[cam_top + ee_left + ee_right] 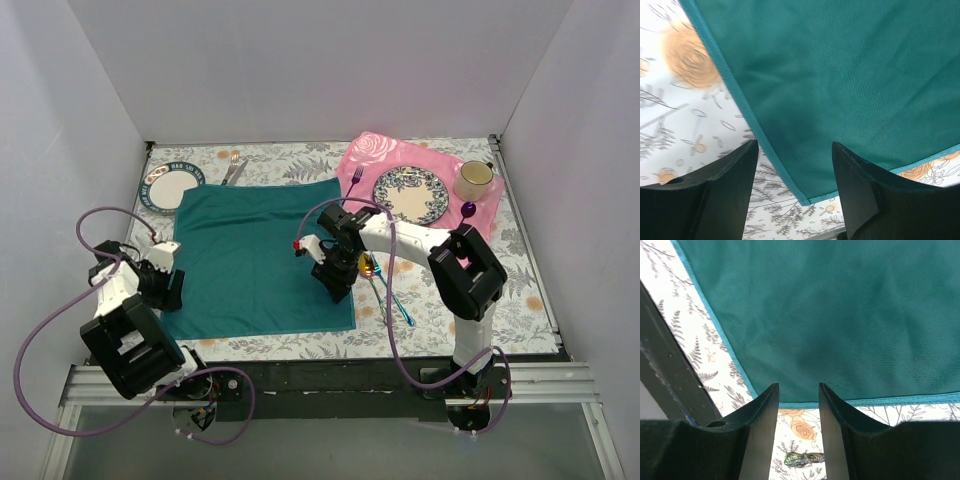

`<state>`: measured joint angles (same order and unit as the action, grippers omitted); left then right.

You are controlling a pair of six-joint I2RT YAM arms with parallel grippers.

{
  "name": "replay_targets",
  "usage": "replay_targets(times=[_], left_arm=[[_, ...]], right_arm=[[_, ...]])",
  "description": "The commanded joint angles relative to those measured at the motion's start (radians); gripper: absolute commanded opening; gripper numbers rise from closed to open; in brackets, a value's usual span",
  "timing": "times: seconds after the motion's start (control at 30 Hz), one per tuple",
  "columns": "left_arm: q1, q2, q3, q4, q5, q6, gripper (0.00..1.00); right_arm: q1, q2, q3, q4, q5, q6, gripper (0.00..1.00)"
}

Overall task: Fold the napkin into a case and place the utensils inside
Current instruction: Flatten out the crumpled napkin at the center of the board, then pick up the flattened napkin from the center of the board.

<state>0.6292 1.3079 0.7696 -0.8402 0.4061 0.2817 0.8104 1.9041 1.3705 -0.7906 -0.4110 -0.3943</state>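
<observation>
The teal napkin [260,255] lies flat and unfolded on the floral tablecloth. My left gripper [170,285] is at its near left corner. In the left wrist view that napkin corner [807,200] lies between the open gripper's [795,165] black fingers [730,190], flat and untouched. My right gripper [335,280] stands at the napkin's right edge; in the right wrist view it [798,395] is open over the napkin's hem [865,401], holding nothing. The two iridescent utensils [385,288] lie on the tablecloth just right of the right gripper. Part of one utensil [802,458] shows between the right fingers.
A pink placemat [370,155] at the back right carries a patterned plate [410,193], a cup [473,180], a purple fork [354,180] and a purple spoon [467,210]. A teal-rimmed plate [170,187] and a fork and knife [235,168] lie at the back left.
</observation>
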Motion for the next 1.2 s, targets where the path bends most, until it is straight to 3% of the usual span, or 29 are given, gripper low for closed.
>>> replay_targets(times=[0.0, 0.43, 0.63, 0.77, 0.8, 0.93, 1.0, 1.17], left_arm=[[0.004, -0.062, -0.081, 0.046, -0.056, 0.046, 0.60], [0.004, -0.245, -0.259, 0.023, -0.179, 0.163, 0.56], [0.023, -0.299, -0.270, -0.038, -0.210, 0.209, 0.47], [0.046, -0.262, -0.114, -0.174, -0.061, 0.205, 0.52], [0.047, -0.247, -0.020, -0.222, 0.035, 0.194, 0.55], [0.047, -0.158, 0.219, -0.246, 0.247, 0.064, 0.65], [0.047, -0.090, 0.298, -0.194, 0.315, -0.059, 0.75], [0.047, 0.028, 0.457, 0.014, 0.451, -0.367, 0.81]], right_arm=[[0.021, 0.006, -0.056, 0.011, 0.023, 0.002, 0.46], [0.119, -0.028, -0.208, -0.010, -0.035, -0.006, 0.45], [0.131, -0.075, -0.214, -0.057, -0.101, -0.035, 0.45], [0.102, -0.141, -0.119, -0.078, -0.140, -0.043, 0.47], [0.078, -0.164, -0.090, -0.073, -0.144, -0.034, 0.48], [-0.120, -0.149, 0.125, -0.042, -0.205, 0.023, 0.53], [-0.220, -0.099, 0.270, -0.012, -0.190, 0.074, 0.54], [-0.278, 0.030, 0.476, 0.092, 0.030, 0.170, 0.55]])
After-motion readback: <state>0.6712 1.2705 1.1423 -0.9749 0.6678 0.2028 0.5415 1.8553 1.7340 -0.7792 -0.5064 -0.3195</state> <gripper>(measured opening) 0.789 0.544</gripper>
